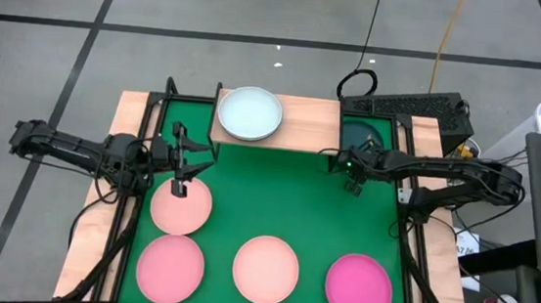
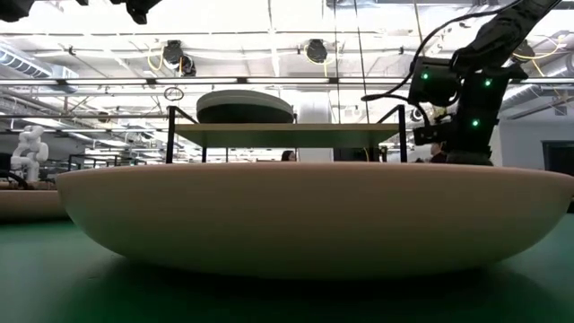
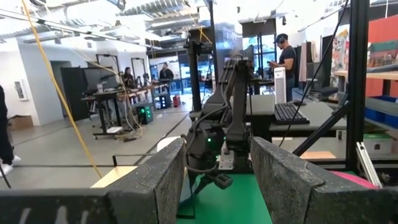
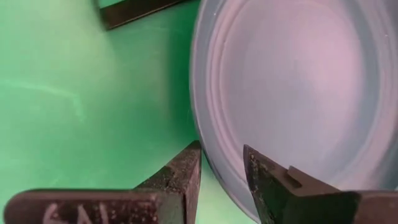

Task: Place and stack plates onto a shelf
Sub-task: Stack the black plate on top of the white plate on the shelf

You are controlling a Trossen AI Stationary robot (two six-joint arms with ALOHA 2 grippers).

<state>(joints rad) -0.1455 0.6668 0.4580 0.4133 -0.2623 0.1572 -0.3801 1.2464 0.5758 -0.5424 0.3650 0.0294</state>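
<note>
Right end effector (image 4: 221, 177) sits spread across the rim of a dark teal plate (image 4: 292, 93) beside the shelf (image 1: 308, 120). Left end effector (image 1: 183, 168), released, hovers over a peach plate (image 1: 187, 211) on the desk (image 1: 287, 192).

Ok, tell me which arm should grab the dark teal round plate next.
Right. The right gripper has its open fingers either side of the dark teal round plate's rim. The left gripper hangs over a peach round plate, farther off.
</note>
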